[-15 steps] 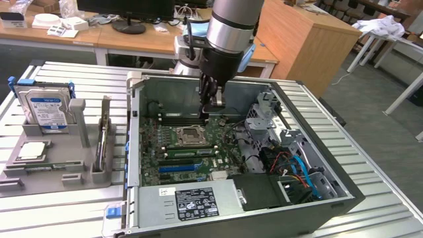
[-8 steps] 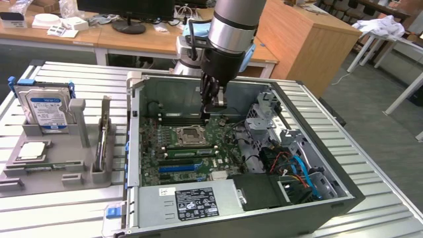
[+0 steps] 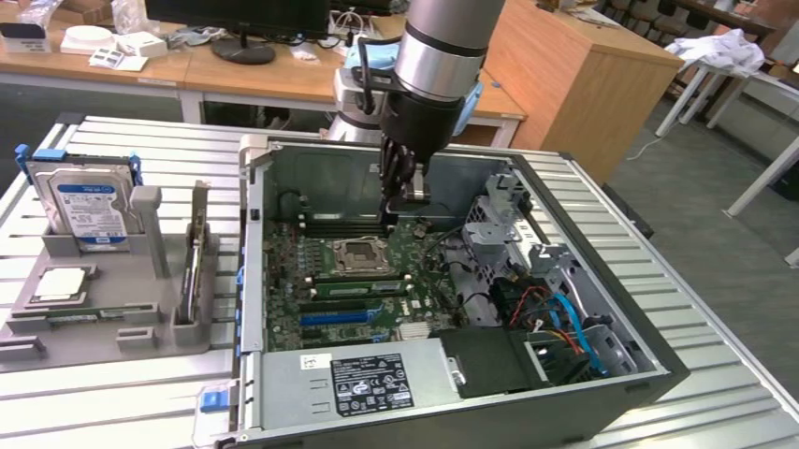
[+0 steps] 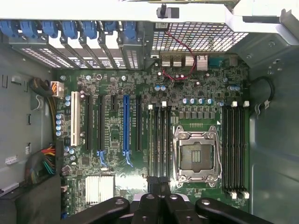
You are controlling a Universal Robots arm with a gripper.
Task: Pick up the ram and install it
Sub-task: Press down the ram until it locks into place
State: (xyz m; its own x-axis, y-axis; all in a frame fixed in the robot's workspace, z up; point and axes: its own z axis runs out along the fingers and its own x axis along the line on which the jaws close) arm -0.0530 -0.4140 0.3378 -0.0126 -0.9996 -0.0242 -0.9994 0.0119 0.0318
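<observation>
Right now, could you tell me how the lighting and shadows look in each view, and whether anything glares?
Exterior view: even room light, bright sheen on the ribbed silver metal table; the open grey computer case is shadowed in its lower corner. Wrist view: the green motherboard has a bright glare spot beside the white heatsink, the black hand dark.

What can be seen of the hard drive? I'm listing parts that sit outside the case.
The hard drive is a silver metal box with a white-and-blue label facing the exterior view. It stands upright on edge in a slot of the grey holder, on the exterior view's left, outside the open computer case. Blue side rails frame its top corners. Only the holder touches it.
</observation>
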